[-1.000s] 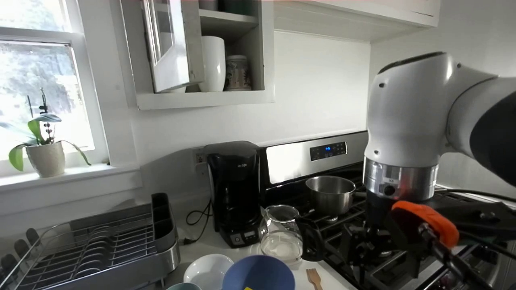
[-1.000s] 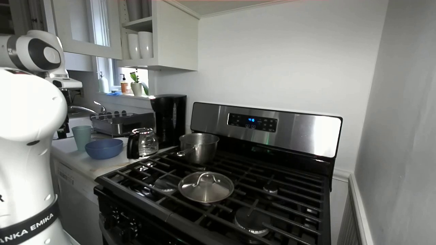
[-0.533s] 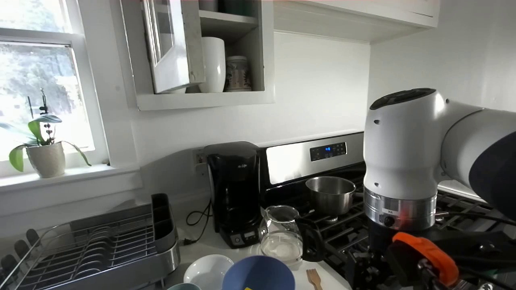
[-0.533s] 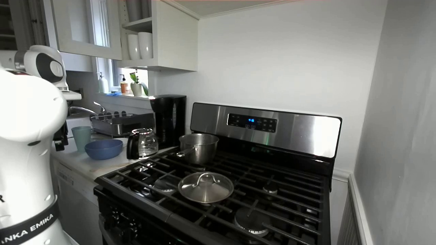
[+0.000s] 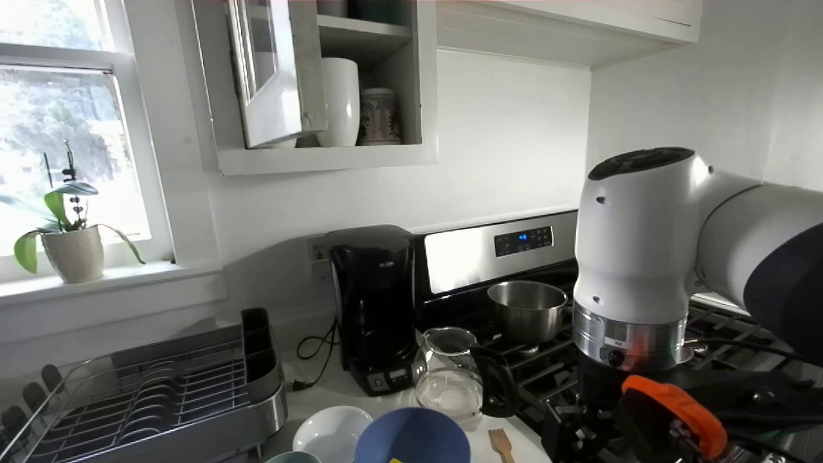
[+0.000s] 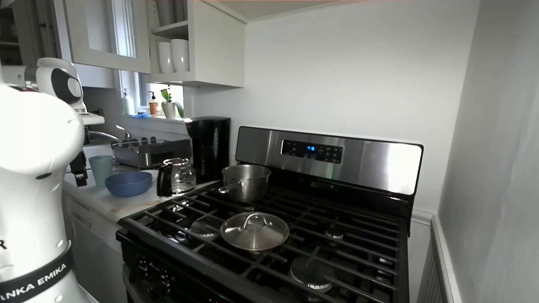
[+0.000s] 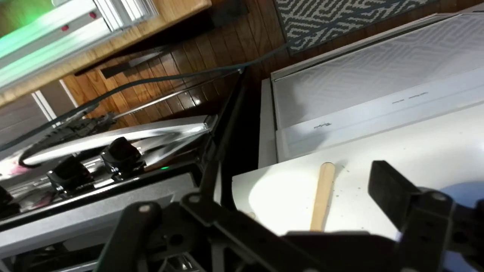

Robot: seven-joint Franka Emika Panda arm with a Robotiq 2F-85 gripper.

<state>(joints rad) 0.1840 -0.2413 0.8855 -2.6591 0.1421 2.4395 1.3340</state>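
My gripper (image 7: 308,181) is open in the wrist view, its two dark fingers wide apart with nothing between them touching. A wooden fork's handle (image 7: 322,198) lies on the white counter below, between the fingers; the gripper body hides its lower part. The fork's tines (image 5: 500,442) show in an exterior view, left of the gripper (image 5: 566,431). A blue bowl (image 5: 411,437) stands beside the fork with something yellow in it; its edge shows behind the right finger in the wrist view (image 7: 464,192). In an exterior view the gripper (image 6: 79,170) is partly hidden by the arm.
A glass coffee pot (image 5: 450,373) stands between the black coffee maker (image 5: 371,308) and the stove. A steel pot (image 5: 527,312) and a lid (image 6: 254,231) sit on the burner grates. A white bowl (image 5: 331,434), green cup (image 6: 101,170) and dish rack (image 5: 161,392) are on the counter.
The arm and gripper have come down clearly, mostly in the first half second, then shifted slightly left toward the fork in an exterior view. The other things have not moved.
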